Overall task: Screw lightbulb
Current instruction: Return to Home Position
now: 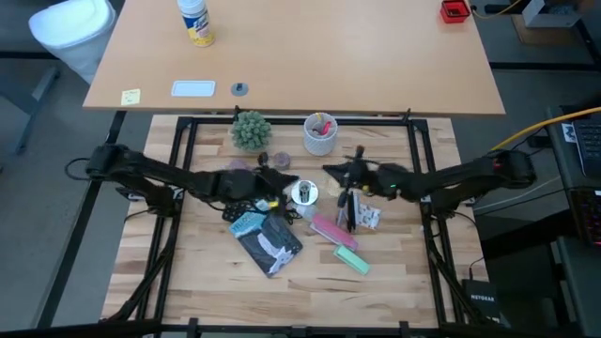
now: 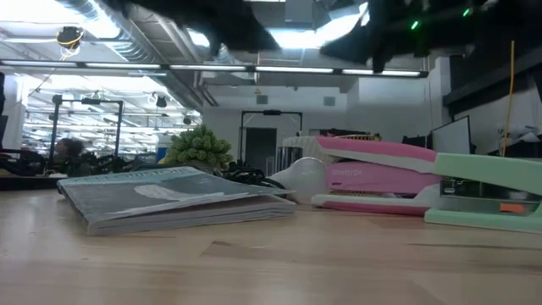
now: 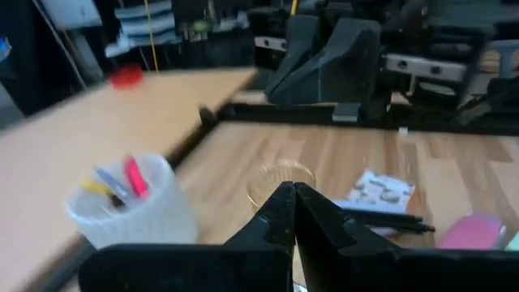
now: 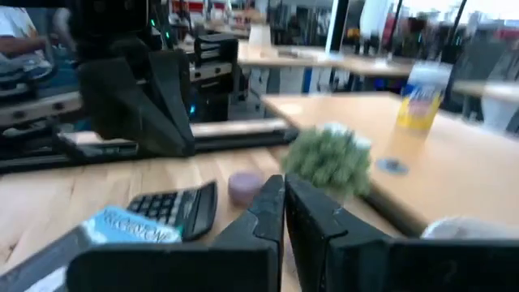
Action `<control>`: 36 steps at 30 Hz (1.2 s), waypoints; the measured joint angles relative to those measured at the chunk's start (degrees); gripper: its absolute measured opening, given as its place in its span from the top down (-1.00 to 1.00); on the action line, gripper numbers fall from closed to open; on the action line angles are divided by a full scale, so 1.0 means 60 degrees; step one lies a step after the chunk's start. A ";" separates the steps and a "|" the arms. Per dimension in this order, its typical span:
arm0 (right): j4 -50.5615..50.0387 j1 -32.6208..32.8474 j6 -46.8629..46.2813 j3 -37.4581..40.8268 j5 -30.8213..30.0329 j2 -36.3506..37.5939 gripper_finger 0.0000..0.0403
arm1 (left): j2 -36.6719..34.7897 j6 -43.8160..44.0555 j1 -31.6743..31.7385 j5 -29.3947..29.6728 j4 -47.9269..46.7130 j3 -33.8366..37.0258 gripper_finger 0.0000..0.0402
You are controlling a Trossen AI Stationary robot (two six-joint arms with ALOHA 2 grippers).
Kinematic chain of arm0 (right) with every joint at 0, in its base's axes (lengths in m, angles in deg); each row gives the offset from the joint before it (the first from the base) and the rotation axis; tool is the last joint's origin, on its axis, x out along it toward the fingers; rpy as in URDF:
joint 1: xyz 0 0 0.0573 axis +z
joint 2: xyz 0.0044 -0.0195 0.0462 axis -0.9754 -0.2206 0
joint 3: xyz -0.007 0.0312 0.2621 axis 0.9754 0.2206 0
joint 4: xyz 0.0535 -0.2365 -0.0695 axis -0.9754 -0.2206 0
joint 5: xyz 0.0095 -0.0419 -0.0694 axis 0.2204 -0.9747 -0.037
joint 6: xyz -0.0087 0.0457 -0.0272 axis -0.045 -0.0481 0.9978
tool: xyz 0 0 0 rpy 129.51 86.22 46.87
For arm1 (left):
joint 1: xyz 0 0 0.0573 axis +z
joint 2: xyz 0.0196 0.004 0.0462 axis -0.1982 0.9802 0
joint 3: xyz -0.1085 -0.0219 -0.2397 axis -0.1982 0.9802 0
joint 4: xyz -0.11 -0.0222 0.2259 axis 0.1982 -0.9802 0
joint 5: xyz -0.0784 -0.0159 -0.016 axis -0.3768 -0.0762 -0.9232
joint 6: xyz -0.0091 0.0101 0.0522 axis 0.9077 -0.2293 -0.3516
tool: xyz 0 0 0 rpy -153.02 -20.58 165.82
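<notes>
Pink stapler (image 2: pixel 381 174), green stapler (image 2: pixel 487 199) and book (image 2: pixel 169 196) lie around the lightbulb (image 2: pixel 298 174), partly screening it. Left gripper (image 3: pixel 293 192) and right gripper (image 4: pixel 284 183): fingers pressed together, empty.

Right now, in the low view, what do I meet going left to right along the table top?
Grey book → pink stapler → mint-green stapler. The green plant stands behind the book and overlaps it, so it is left out of the order.
</notes>
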 joint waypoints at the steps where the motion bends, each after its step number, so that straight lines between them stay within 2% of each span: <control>1: -0.0334 0.0000 0.0168 0.0000 0.0003 0.0493 0.91 | -0.0389 -0.0222 0.0000 0.0003 -0.0236 0.0000 0.99; 5: -0.2134 -0.0007 0.0757 0.0000 -0.0008 0.2615 0.91 | -0.1995 -0.1088 0.0000 0.0005 -0.1429 -0.0004 0.99; 9: -0.4143 -0.0011 0.0808 0.0000 -0.0008 0.4615 0.91 | -0.3493 -0.1129 0.0015 0.0025 -0.2467 -0.0004 0.99; 13: -0.4969 -0.0011 0.0809 0.0000 -0.0004 0.5917 0.91 | -0.4620 -0.0986 0.0015 0.0023 -0.3090 -0.0004 0.99; 20: -0.5052 -0.0011 0.0805 0.0000 -0.0004 0.6915 0.91 | -0.5720 -0.1040 0.0015 0.0020 -0.3329 -0.0004 0.99; 25: -0.5243 -0.0011 0.1086 0.0000 -0.0431 0.7130 0.91 | -0.6102 -0.1989 0.0015 0.0019 -0.3539 -0.0004 0.99; 28: -0.6148 -0.0011 0.1085 0.0004 -0.0516 0.7719 0.91 | -0.6435 -0.1892 0.0024 0.0009 -0.4542 -0.0004 0.99; 32: -0.8390 -0.0011 0.0298 0.0004 -0.0239 0.8851 0.91 | -0.6923 -0.0686 0.0140 0.0010 -0.6175 0.0049 0.99; 36: -0.9858 -0.0011 -0.0759 0.0134 -0.0175 0.9865 0.91 | -0.7442 -0.0302 0.0327 0.0017 -0.5970 0.0979 0.99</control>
